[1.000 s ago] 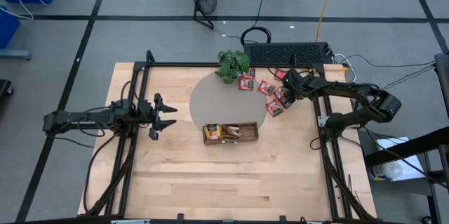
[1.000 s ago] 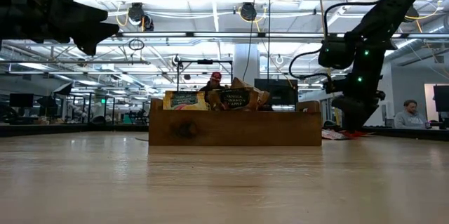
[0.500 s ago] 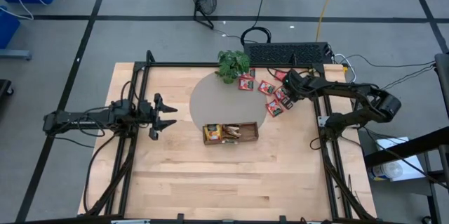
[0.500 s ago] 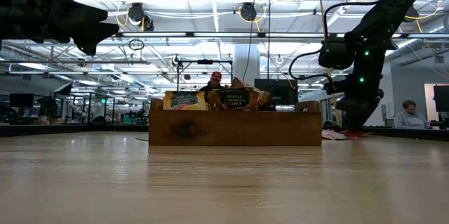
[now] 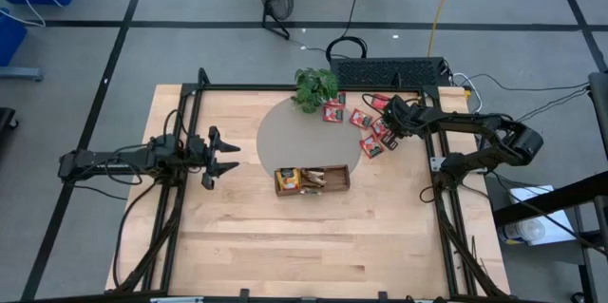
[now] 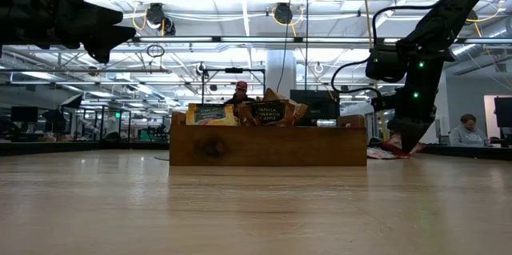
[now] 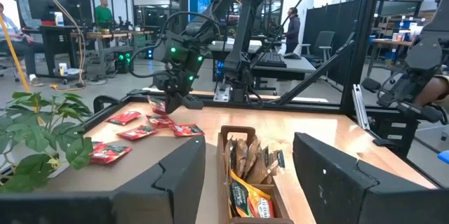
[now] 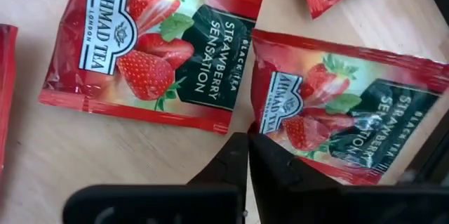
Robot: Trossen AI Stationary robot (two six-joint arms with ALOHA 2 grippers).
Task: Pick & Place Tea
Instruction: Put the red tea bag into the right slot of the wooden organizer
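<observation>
On the far right part of the table [image 5: 237, 236], several red tea packets [image 5: 372, 133] lie flat and loosely scattered, some on the edge of a grey round mat [image 5: 294, 142] and some on bare wood beside it. The right gripper [image 5: 389, 128] is down among them with its fingers [image 8: 242, 157] pressed together; in the right wrist view the tips meet at the edge of one strawberry packet [image 8: 344, 126], and whether they have pinched it cannot be told. A second strawberry packet [image 8: 151, 48] lies just beside, flat on the wood. The potted plant [image 5: 314, 86] stands near the packets at the mat's far edge, and a black computer case stands beyond the table's far rim. The wooden tray [image 5: 313, 179], already holding orange-yellow and dark packets, sits at the mat's near edge, well apart from the red ones with bare mat between. The left gripper [image 5: 228, 156] hangs over the left side with its fingers about half open, holding nothing. The near half of the table is bare wood.
</observation>
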